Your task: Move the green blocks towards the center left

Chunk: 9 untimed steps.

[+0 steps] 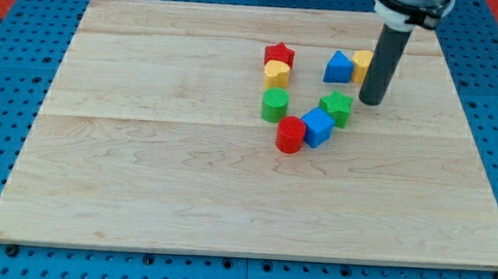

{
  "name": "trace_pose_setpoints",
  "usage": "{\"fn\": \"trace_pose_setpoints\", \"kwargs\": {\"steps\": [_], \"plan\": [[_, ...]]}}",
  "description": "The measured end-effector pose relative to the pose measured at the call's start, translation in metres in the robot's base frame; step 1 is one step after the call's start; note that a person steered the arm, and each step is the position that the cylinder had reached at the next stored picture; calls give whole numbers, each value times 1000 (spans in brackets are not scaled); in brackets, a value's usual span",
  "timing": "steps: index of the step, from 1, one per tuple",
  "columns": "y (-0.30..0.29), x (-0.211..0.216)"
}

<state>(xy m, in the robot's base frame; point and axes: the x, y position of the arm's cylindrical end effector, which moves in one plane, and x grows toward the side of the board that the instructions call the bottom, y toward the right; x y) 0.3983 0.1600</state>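
Observation:
A green cylinder [274,104] stands near the board's middle, below a yellow block [276,73] and a red star [279,54]. A green star [337,107] lies to its right, touching a blue cube [317,126]. A red cylinder [290,134] sits at the blue cube's lower left. My tip [372,102] rests on the board just right of the green star, a small gap apart. A blue triangular block [338,67] and a yellow block [362,65] lie above, the yellow one partly hidden behind the rod.
The wooden board [144,150] lies on a blue pegboard table. The arm's body [413,7] hangs at the view's top right.

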Motion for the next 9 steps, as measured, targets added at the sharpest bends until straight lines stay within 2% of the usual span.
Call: {"fn": "trace_pose_setpoints", "kwargs": {"steps": [1,5,6,8,9], "plan": [[-28,7],[-203,1],[-185,1],[-31,-22],[39,-58]]}}
